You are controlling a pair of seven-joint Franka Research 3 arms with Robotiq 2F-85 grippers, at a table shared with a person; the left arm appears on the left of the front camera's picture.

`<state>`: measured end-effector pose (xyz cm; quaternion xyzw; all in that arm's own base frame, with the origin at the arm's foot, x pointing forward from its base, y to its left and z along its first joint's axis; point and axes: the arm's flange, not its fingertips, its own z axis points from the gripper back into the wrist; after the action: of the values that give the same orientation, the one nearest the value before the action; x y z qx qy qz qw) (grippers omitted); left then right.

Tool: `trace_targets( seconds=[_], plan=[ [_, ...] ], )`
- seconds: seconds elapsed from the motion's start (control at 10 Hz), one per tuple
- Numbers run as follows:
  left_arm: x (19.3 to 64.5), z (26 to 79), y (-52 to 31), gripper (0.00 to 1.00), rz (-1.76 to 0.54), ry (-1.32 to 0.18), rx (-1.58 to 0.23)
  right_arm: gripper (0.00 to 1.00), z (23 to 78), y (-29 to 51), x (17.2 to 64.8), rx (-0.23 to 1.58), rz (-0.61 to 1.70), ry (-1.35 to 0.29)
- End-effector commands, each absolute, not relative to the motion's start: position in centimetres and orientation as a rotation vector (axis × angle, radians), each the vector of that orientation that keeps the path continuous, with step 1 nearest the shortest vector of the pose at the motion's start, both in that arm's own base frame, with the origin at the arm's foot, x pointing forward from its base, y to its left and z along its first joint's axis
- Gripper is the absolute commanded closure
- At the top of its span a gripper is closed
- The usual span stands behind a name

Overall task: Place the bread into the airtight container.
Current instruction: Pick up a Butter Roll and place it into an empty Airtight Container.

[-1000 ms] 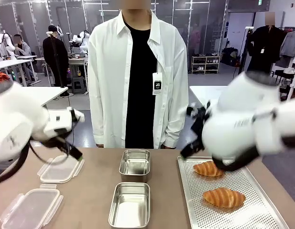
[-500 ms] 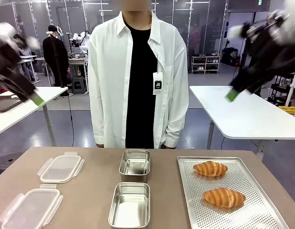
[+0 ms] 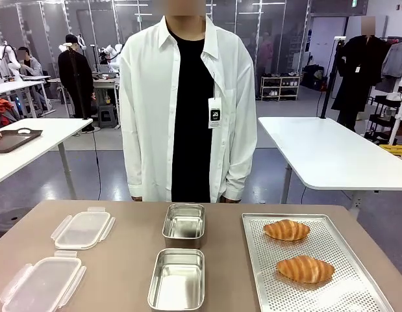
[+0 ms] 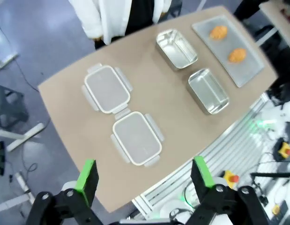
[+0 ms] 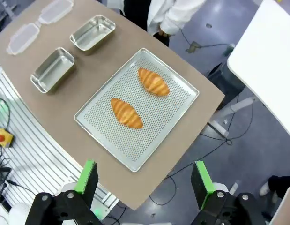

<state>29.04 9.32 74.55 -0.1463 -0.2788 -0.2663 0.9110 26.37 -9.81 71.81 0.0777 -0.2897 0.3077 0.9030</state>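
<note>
Two pieces of golden bread (image 3: 286, 229) (image 3: 304, 269) lie on a perforated metal tray (image 3: 356, 286) at the table's right. Two empty steel airtight containers (image 3: 184, 224) (image 3: 177, 278) stand in the middle, one behind the other. Their clear clip lids (image 3: 82, 229) (image 3: 41, 283) lie at the left. My left gripper (image 4: 145, 173) hangs open high above the table's lid side, over the lids (image 4: 107, 89) (image 4: 137, 138). High over the tray (image 5: 173, 108), my right gripper (image 5: 145, 176) is open above the bread (image 5: 153, 81) (image 5: 126, 112). Neither holds anything.
A person (image 3: 188, 97) in a white shirt stands at the far edge with arms down. White tables stand behind at the left and right. Bare tabletop lies between the lids, the containers (image 5: 52, 69) (image 5: 92, 32) and the tray.
Both arms rose from low in front of the camera to the upper corners and then out of the front view. Nothing on the table moved.
</note>
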Motion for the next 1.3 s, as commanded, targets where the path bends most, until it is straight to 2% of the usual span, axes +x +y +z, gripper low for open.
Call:
trace_targets(
  seconds=[0.0, 0.1, 0.9, 1.1, 1.2],
  plan=[
    [29.3, 72.8, 8.9, 0.0, -0.561, -0.603, -0.408, 0.0, 70.7, -10.8, 27.3, 0.205, 0.597, -0.589],
    [29.0, 74.6, 9.3, 0.0, -0.549, -0.575, -0.302, 0.0, 71.8, -9.8, 26.4, 0.161, 0.636, -0.599],
    [29.0, 74.6, 9.3, 0.0, -0.549, -0.575, -0.302, 0.0, 71.8, -9.7, 26.5, 0.159, 0.637, -0.595],
    [29.0, 74.6, 9.3, 0.0, -0.549, -0.575, -0.302, 0.0, 72.3, -5.6, 23.9, -0.099, 1.047, -0.587],
    [29.0, 74.6, 9.3, 0.0, -0.549, -0.575, -0.302, 0.0, 71.6, -4.0, 24.2, -0.129, 1.203, -0.518]
  ],
)
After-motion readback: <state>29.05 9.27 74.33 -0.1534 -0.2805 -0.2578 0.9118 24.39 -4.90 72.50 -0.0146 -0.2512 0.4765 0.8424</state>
